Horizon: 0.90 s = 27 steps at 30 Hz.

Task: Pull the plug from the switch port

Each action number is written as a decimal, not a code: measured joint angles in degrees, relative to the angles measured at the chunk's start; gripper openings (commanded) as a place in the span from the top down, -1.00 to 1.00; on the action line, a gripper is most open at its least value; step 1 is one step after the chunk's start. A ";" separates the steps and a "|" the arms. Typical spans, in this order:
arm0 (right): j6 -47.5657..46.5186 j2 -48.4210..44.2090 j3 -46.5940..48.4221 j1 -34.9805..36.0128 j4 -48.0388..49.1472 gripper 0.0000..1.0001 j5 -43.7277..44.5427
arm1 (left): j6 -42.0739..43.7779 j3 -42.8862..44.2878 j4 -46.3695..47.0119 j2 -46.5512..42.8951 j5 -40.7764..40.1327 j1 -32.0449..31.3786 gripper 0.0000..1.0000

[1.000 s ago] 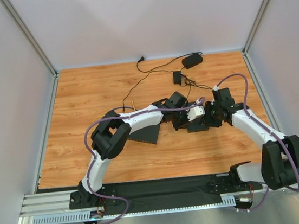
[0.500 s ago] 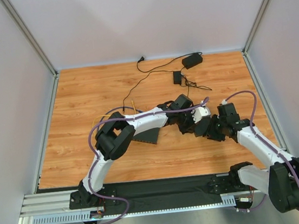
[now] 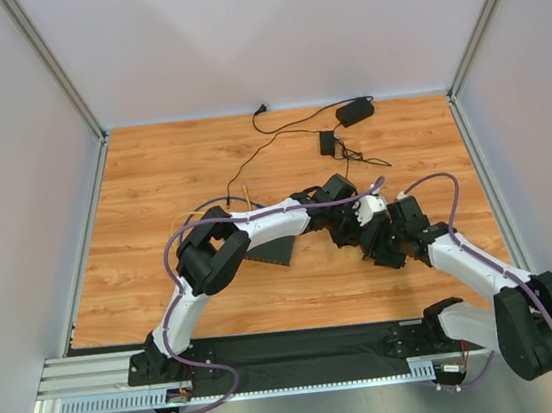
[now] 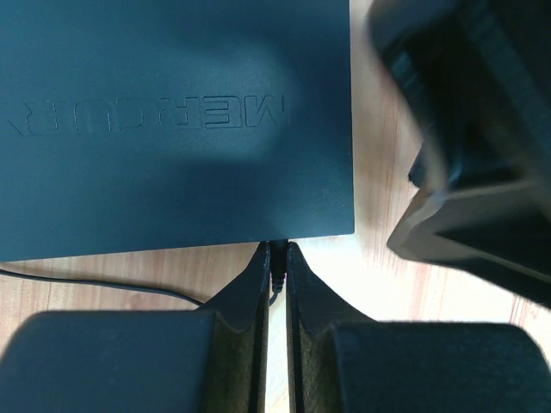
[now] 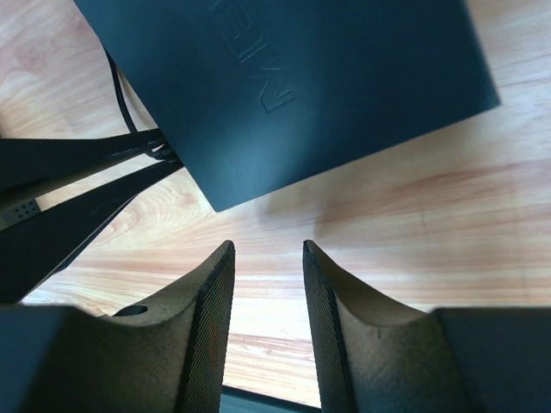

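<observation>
Having drawn nearer over the last second, the right arm [image 3: 464, 259] holds jaws apart beside the switch [image 4: 172, 120], the left arm [image 3: 268, 223] with jaws still clamped on the plug [image 4: 277, 261].

The table [image 3: 152, 181] has a warm wood-grain top, evenly lit. Plain pale walls [image 3: 264, 27] close its left, far and right sides, with slanted aluminium posts [image 3: 55, 72] at the far corners. A black plate [image 3: 304, 349] and a metal rail [image 3: 85, 376] run along the near edge.
</observation>
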 measured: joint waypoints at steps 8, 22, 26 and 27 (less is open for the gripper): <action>4.48 2.25 -0.42 2.99 4.70 0.22 3.82 | -0.17 -0.70 0.96 0.00 0.04 0.00 1.00; 22.69 1.75 -3.08 7.17 9.81 0.27 17.03 | -0.28 -1.97 4.79 0.00 0.02 -0.42 1.00; 26.82 0.96 -3.65 7.65 9.55 0.28 19.12 | -0.46 -3.65 7.80 -0.26 -0.33 -0.66 1.00; 27.32 0.98 -3.65 7.72 9.42 0.28 19.37 | -0.48 -4.52 9.03 -0.52 -0.42 -0.68 1.00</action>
